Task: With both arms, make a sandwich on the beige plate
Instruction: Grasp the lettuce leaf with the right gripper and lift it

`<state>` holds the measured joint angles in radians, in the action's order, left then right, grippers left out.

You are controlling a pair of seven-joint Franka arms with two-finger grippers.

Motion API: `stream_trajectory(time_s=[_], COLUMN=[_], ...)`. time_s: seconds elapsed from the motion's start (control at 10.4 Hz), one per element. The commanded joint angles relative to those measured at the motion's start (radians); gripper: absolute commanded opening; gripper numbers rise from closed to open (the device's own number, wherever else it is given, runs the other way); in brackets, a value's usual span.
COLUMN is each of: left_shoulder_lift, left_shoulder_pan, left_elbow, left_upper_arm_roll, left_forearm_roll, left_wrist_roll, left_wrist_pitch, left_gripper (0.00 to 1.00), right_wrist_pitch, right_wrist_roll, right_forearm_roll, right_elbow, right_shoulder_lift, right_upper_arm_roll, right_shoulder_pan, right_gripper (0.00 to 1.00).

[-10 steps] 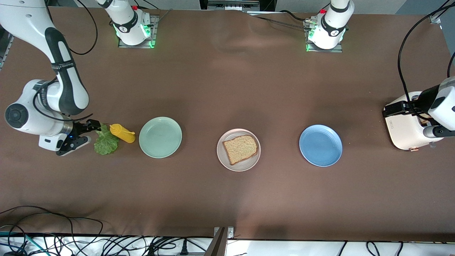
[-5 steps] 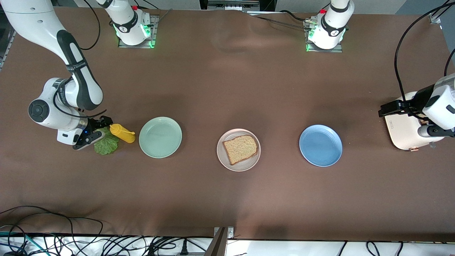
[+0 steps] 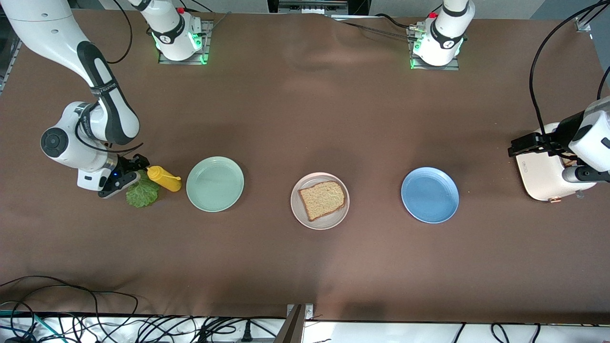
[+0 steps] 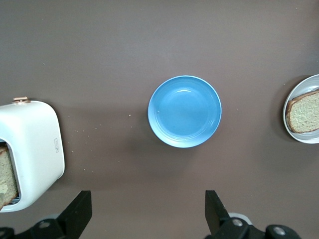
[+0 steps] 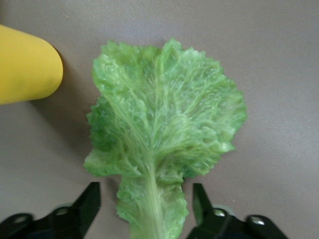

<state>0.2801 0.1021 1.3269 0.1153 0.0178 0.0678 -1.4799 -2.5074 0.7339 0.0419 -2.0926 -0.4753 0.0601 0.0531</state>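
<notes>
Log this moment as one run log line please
right gripper: open astride lettuce leaf stem | left gripper: open above toaster | beige plate: one bread slice

Brown cloth-covered table; black cables tangled along white floor edge nearest front camera.

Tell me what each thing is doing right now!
Beige plate: holds one bread slice.
Lettuce: flat on the table, stem between the right tool's open fingers.
Mustard bottle: lying on its side beside the lettuce.
Green plate: empty.
Blue plate: empty.
Toaster: bread inside.
Left tool: open, above the toaster.
</notes>
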Motion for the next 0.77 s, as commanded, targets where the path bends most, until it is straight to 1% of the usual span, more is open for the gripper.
stream_trajectory(time_s=[0.0,0.19,0.67], left_shoulder_lift=[-0.007,-0.007,-0.007], left_shoulder_pan=[-0.001,-0.001,-0.001], left_elbow=[-0.011,-0.011,-0.011], left_upper_arm_roll=[0.001,0.001,0.000], left_forearm_roll=[-0.026,-0.026,-0.026], left_wrist_roll=[-0.020,-0.020,-0.020], left_wrist_pitch=[0.015,0.015,0.015], left_gripper=[1.00,1.00,1.00], right_wrist_pitch=[-0.005,0.060,0.235], right_wrist_roll=[0.030,0.030,0.030], right_forearm_roll=[0.021,0.019,0.021], right_elbow=[-0.029,-0.027,-0.020], right_shoulder_lift=[0.040,0.117,0.340], right_upper_arm_roll=[-0.014,-0.028,-0.039], right_shoulder_pan=[0.014,0.014,0.016], right_gripper=[0.24,0.00,0.00])
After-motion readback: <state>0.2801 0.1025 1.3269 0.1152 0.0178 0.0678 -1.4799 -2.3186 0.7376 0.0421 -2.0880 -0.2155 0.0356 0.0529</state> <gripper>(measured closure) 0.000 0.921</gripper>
